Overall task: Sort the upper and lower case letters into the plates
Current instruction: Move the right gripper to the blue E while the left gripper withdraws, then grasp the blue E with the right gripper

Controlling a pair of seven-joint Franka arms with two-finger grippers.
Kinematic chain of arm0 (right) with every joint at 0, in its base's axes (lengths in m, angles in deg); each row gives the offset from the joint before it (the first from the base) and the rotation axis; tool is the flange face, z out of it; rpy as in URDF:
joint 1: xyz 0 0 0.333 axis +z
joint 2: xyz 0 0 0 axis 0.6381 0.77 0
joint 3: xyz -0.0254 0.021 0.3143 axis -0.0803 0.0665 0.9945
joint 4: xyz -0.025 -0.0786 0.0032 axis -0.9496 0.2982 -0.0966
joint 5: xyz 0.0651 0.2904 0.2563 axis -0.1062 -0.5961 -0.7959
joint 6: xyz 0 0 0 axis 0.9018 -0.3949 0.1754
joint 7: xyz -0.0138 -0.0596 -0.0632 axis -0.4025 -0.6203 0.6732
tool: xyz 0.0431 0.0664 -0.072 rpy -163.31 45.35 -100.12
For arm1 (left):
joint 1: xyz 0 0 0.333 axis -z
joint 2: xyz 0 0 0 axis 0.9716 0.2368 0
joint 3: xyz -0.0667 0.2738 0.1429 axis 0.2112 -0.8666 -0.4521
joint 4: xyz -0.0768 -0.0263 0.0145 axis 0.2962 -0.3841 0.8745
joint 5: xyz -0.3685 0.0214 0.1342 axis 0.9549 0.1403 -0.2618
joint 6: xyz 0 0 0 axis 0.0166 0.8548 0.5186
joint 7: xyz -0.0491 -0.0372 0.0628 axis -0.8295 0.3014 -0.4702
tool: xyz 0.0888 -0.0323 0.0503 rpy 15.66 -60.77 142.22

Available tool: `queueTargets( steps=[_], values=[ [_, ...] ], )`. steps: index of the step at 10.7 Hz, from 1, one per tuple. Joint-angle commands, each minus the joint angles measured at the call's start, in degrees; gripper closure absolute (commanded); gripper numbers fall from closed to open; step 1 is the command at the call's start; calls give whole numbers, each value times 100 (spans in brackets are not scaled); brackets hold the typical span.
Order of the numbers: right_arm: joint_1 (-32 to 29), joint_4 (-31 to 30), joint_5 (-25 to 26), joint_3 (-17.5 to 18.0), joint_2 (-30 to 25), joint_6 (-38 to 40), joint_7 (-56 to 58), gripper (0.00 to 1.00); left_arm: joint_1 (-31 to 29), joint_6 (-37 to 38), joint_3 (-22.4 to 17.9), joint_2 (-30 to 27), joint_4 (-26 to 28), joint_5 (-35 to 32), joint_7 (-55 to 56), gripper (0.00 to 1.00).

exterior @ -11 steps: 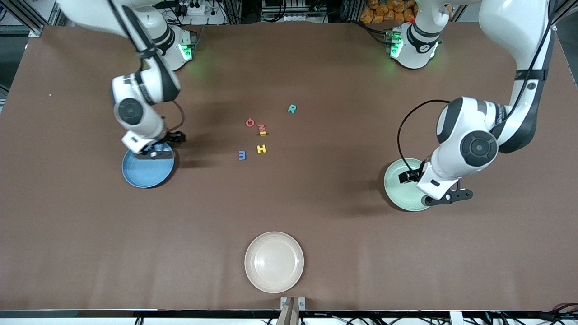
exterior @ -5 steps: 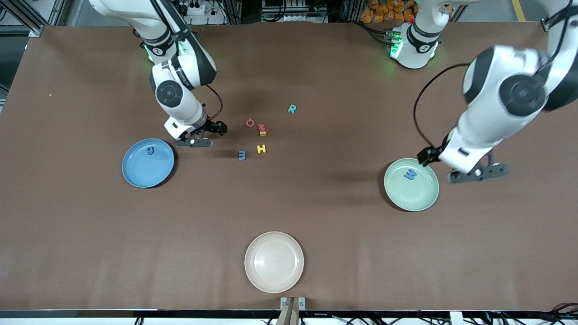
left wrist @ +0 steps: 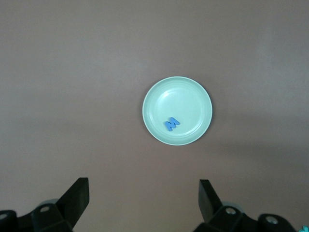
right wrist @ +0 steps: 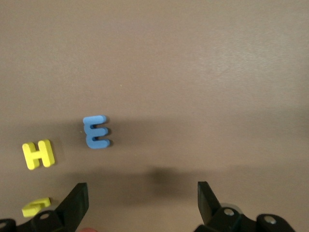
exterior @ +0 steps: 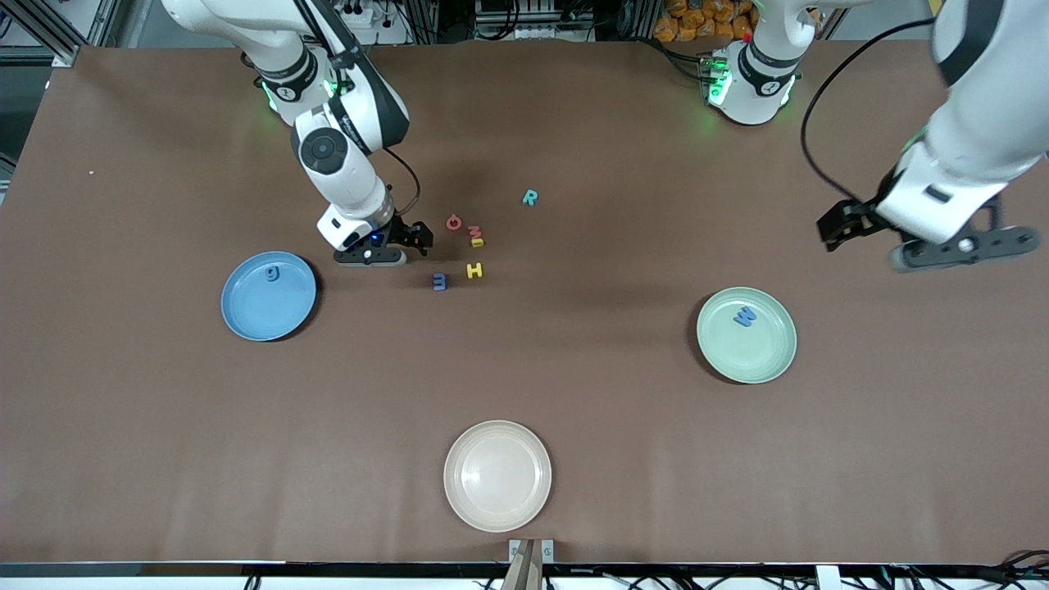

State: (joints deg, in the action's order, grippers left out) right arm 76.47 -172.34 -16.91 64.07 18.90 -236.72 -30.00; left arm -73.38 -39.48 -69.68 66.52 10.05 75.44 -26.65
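A blue g (exterior: 272, 273) lies in the blue plate (exterior: 262, 307). A blue W (exterior: 744, 316) lies in the mint plate (exterior: 750, 352), also seen from the left wrist (left wrist: 188, 104). Loose on the cloth are a teal R (exterior: 530, 197), red Q (exterior: 454, 223), pink m (exterior: 474, 233), a small yellow letter (exterior: 478, 242), yellow H (exterior: 474, 270) and blue E (exterior: 439, 282). My right gripper (exterior: 373, 256) hangs open and holds nothing, low over the cloth beside the blue E (right wrist: 96, 131). My left gripper (exterior: 959, 250) is open, holds nothing, and is high over bare cloth.
A cream plate (exterior: 497, 475) with nothing in it sits near the front edge, midway along the table. The brown cloth covers the whole table, and both arm bases stand along its back edge.
The right arm left the blue plate and swung over to the letter cluster. The left arm rose off the mint plate toward its end of the table. The g and W now show.
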Motion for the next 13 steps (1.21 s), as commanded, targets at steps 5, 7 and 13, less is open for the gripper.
queueTargets(
  steps=[5,7,13],
  values=[
    [247,1146,-102,-21,1159,17,-447,0,-433,437,-220,-225,-159,470,-1195,0],
    [265,1201,-94,-21,1222,8,-464,0,-389,437,-220,-234,-159,462,-1186,0],
    [317,1412,-85,-30,1469,8,-473,4,-380,551,-308,-313,-124,471,-1151,0]
  ],
)
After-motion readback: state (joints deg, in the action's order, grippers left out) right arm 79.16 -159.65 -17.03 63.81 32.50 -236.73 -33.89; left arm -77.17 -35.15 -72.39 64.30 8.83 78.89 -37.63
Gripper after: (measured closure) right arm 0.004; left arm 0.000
